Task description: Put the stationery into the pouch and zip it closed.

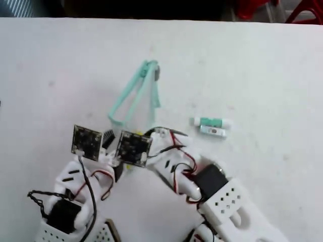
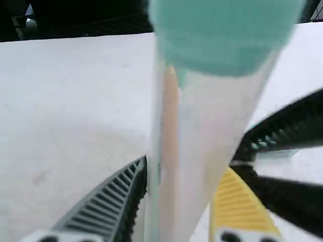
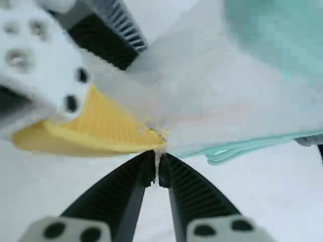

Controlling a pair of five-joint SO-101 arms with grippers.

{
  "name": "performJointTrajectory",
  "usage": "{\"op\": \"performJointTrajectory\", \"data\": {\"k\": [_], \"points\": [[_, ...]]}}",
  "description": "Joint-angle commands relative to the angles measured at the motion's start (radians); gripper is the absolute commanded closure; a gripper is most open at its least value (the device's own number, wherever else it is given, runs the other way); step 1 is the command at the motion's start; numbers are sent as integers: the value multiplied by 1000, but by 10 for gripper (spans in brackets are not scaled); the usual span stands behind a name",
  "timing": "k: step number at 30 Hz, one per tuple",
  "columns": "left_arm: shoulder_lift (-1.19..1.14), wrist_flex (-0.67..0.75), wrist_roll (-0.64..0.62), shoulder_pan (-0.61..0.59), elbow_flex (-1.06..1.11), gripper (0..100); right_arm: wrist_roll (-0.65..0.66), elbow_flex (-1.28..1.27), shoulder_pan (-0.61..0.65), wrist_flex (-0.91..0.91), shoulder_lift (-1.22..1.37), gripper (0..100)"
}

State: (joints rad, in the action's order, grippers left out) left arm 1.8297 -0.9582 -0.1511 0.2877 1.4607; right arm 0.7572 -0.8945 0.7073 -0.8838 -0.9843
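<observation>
Holding entry, item one: pouch (image 1: pixel 137 98), translucent with teal trim. It lies at the centre of the white table (image 1: pixel 252 65), just beyond the two arms. In the high view its teal bands meet at the far end and spread apart toward the near end, where both arms close in on it.

Item two: left gripper (image 2: pixel 184 169), with one dark ribbed finger and one yellow finger. The claw is narrow and clamped on the pouch's near end. The clear wall and teal band of the pouch rise between the two fingers and touch both.

Item three: right gripper (image 3: pixel 157 169), with two dark ribbed fingers. The claw is drawn almost together and pinches a thin edge of the pouch at the tips. It sits right beside the left claw's yellow finger (image 3: pixel 96 128), and the two claws hold the same near end of the pouch.

Item four: stationery, two pieces, on the table to the right of the pouch and apart from it.
- A teal-and-white stick (image 1: pixel 212 121) lies on its side.
- A small white piece (image 1: pixel 213 131) lies just near of the stick, almost touching it.

Both pieces rest outside the pouch, and neither claw touches them.
</observation>
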Motion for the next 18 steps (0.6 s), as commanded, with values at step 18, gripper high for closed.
{"op": "performJointTrajectory", "data": {"k": [18], "points": [[-8, 29, 11, 2, -41, 788, 8, -129, -196, 239, -24, 981]]}}
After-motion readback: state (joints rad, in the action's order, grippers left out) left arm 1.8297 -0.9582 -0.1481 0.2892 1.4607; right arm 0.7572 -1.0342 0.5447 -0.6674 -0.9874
